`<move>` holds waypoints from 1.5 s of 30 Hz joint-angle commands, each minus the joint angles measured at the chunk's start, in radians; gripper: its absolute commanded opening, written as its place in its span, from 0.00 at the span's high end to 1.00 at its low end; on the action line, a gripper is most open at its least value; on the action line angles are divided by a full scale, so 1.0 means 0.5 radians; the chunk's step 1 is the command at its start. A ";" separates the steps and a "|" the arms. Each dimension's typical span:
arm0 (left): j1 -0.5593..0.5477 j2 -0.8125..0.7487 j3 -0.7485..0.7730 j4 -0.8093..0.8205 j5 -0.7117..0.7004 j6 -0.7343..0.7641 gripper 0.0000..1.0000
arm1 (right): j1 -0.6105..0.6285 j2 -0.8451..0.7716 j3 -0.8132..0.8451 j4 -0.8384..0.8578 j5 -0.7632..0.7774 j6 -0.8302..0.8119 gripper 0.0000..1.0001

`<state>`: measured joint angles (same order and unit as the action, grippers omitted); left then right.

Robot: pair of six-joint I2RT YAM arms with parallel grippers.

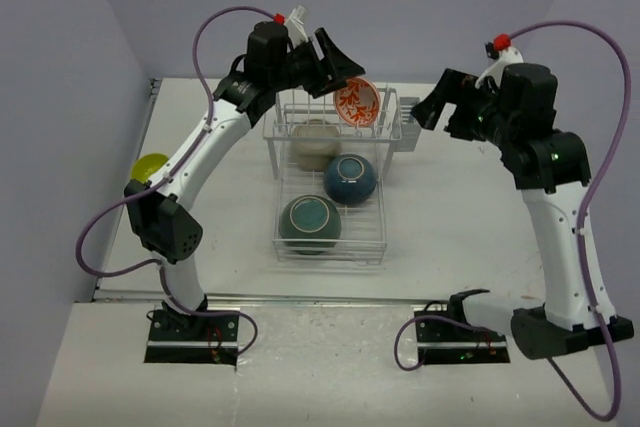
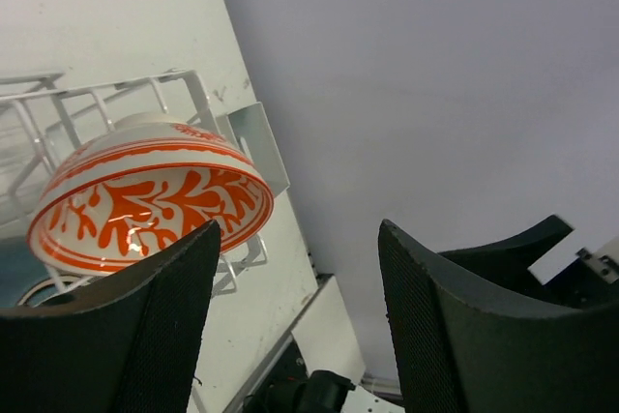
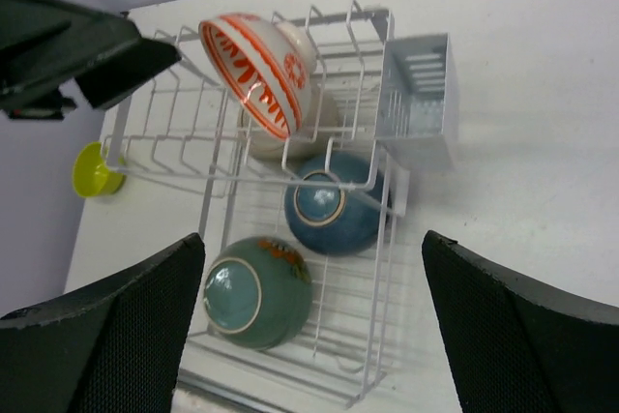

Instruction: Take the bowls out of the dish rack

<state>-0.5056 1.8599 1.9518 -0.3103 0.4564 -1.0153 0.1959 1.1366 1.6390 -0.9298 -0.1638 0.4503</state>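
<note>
The white wire dish rack (image 1: pixel 330 252) stands mid-table. A white bowl with orange-red pattern (image 1: pixel 357 102) leans on edge in its raised shelf. Under the shelf lies a beige bowl (image 1: pixel 314 144). A dark blue bowl (image 1: pixel 350 178) and a dark teal-green bowl (image 1: pixel 310 223) lie upside down on the base. A yellow-green bowl (image 1: pixel 150 165) sits on the table at the left, partly hidden by my left arm. My left gripper (image 1: pixel 338 65) is open and empty, just left of and above the patterned bowl (image 2: pixel 145 205). My right gripper (image 1: pixel 432 107) is open and empty, high to the right of the rack.
A small grey caddy (image 1: pixel 407 132) hangs on the rack's right side, close under my right gripper. Grey walls close in the table at the back and left. The right wrist view shows the blue bowl (image 3: pixel 334 205), the teal bowl (image 3: pixel 256 292) and the caddy (image 3: pixel 421 99).
</note>
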 commanded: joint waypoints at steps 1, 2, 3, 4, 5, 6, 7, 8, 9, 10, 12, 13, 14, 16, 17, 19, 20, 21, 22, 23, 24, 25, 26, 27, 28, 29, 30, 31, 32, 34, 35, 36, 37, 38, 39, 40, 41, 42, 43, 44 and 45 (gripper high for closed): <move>0.008 -0.158 0.100 -0.308 -0.176 0.254 0.32 | 0.087 0.269 0.311 0.007 0.241 -0.201 0.07; 0.011 -0.176 0.100 -0.354 -0.243 0.279 0.32 | 0.157 0.331 0.372 0.001 0.327 -0.280 0.07; 0.017 -0.213 0.100 -0.394 -0.274 0.303 0.32 | 0.194 0.389 0.485 -0.006 0.401 -0.314 0.07; 0.023 -0.228 0.106 -0.480 -0.369 0.358 0.32 | 0.279 0.505 0.590 -0.009 0.489 -0.381 0.08; 0.023 -0.247 0.109 -0.538 -0.425 0.383 0.32 | 0.323 0.567 0.645 -0.012 0.542 -0.413 0.08; 0.029 -0.289 0.106 -0.624 -0.480 0.426 0.32 | 0.378 0.628 0.694 -0.024 0.609 -0.446 0.08; 0.045 -0.308 0.100 -0.655 -0.559 0.447 0.32 | 0.479 0.751 0.747 -0.030 0.686 -0.513 0.08; 0.054 -0.342 0.100 -0.695 -0.600 0.469 0.32 | 0.525 0.809 0.838 -0.042 0.817 -0.541 0.09; 0.060 -0.360 0.100 -0.756 -0.636 0.487 0.32 | 0.577 0.862 0.873 -0.042 0.894 -0.575 0.09; 0.088 -0.372 0.097 -0.784 -0.691 0.530 0.32 | 0.657 0.932 0.894 -0.033 0.968 -0.630 0.09; 0.124 -0.428 0.060 -0.824 -0.744 0.582 0.32 | 0.709 0.973 0.913 0.003 1.107 -0.658 0.09; 0.140 -0.452 0.039 -0.830 -0.759 0.592 0.32 | 0.749 0.991 0.919 0.016 1.131 -0.680 0.09; 0.158 -0.501 -0.013 -0.824 -0.763 0.598 0.32 | 0.768 1.028 0.919 0.022 1.174 -0.695 0.09; 0.213 -0.529 -0.035 -0.830 -0.781 0.632 0.32 | 0.808 1.062 0.907 0.028 1.248 -0.723 0.09; 0.232 -0.541 -0.035 -0.840 -0.784 0.647 0.32 | 0.811 1.074 0.888 0.037 1.257 -0.729 0.10; 0.299 -0.547 -0.038 -0.861 -0.766 0.671 0.32 | 0.814 1.074 0.830 0.083 1.309 -0.741 0.10; 0.321 -0.551 -0.044 -0.855 -0.747 0.675 0.32 | 0.814 1.065 0.809 0.114 1.325 -0.753 0.10; 0.357 -0.551 -0.044 -0.849 -0.729 0.678 0.31 | 0.817 1.062 0.793 0.157 1.352 -0.769 0.11; 0.373 -0.548 -0.050 -0.846 -0.698 0.678 0.31 | 0.817 1.065 0.781 0.172 1.365 -0.796 0.11; 0.382 -0.547 -0.050 -0.840 -0.689 0.678 0.31 | 0.817 1.083 0.781 0.187 1.377 -0.812 0.11; 0.395 -0.547 -0.050 -0.834 -0.680 0.678 0.31 | 0.817 1.098 0.787 0.191 1.398 -0.833 0.12; 0.395 -0.547 -0.050 -0.831 -0.674 0.675 0.30 | 0.814 1.111 0.799 0.197 1.398 -0.839 0.13; 0.395 -0.544 -0.047 -0.827 -0.671 0.672 0.30 | 0.817 1.123 0.802 0.212 1.398 -0.845 0.13; 0.392 -0.544 -0.050 -0.821 -0.664 0.671 0.30 | 0.817 1.141 0.802 0.221 1.392 -0.848 0.14; 0.395 -0.541 -0.050 -0.815 -0.664 0.668 0.30 | 0.817 1.151 0.802 0.227 1.383 -0.852 0.15; 0.401 -0.541 -0.047 -0.809 -0.655 0.668 0.30 | 0.817 1.178 0.808 0.237 1.386 -0.858 0.16; 0.404 -0.538 -0.044 -0.806 -0.646 0.665 0.30 | 0.817 1.178 0.815 0.237 1.386 -0.861 0.16; 0.404 -0.529 -0.035 -0.803 -0.640 0.665 0.30 | 0.817 1.206 0.827 0.240 1.392 -0.864 0.17; 0.407 -0.526 -0.035 -0.803 -0.637 0.656 0.29 | 0.817 1.218 0.827 0.249 1.395 -0.864 0.17; 0.413 -0.520 -0.038 -0.797 -0.618 0.653 0.29 | 0.817 1.246 0.827 0.267 1.392 -0.870 0.18; 0.413 -0.517 -0.038 -0.791 -0.612 0.650 0.29 | 0.817 1.258 0.827 0.277 1.389 -0.876 0.18; 0.416 -0.517 -0.041 -0.788 -0.606 0.650 0.29 | 0.817 1.270 0.830 0.286 1.392 -0.879 0.19; 0.419 -0.520 -0.044 -0.788 -0.597 0.650 0.28 | 0.817 1.301 0.836 0.283 1.401 -0.879 0.19; 0.428 -0.520 -0.047 -0.788 -0.597 0.650 0.28 | 0.817 1.313 0.842 0.289 1.411 -0.882 0.20; 0.431 -0.526 -0.050 -0.784 -0.594 0.650 0.28 | 0.817 1.325 0.839 0.292 1.414 -0.879 0.20; 0.434 -0.529 -0.050 -0.788 -0.597 0.650 0.28 | 0.817 1.347 0.836 0.313 1.432 -0.879 0.23; 0.444 -0.538 -0.053 -0.788 -0.597 0.650 0.28 | 0.820 1.359 0.833 0.316 1.463 -0.876 0.25; 0.450 -0.541 -0.056 -0.788 -0.597 0.650 0.27 | 0.817 1.371 0.839 0.323 1.478 -0.873 0.30; 0.453 -0.541 -0.059 -0.784 -0.594 0.650 0.27 | 0.817 1.399 0.845 0.314 1.499 -0.870 0.32; 0.462 -0.544 -0.063 -0.784 -0.594 0.650 0.27 | 0.820 1.414 0.857 0.304 1.533 -0.849 0.33; 0.465 -0.554 -0.075 -0.781 -0.588 0.647 0.27 | 0.823 1.421 0.858 0.301 1.558 -0.842 0.36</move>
<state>-0.2874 1.6043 1.9285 -0.7193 0.1448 -0.7101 0.6022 1.8359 2.0327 -0.8127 0.5438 0.0223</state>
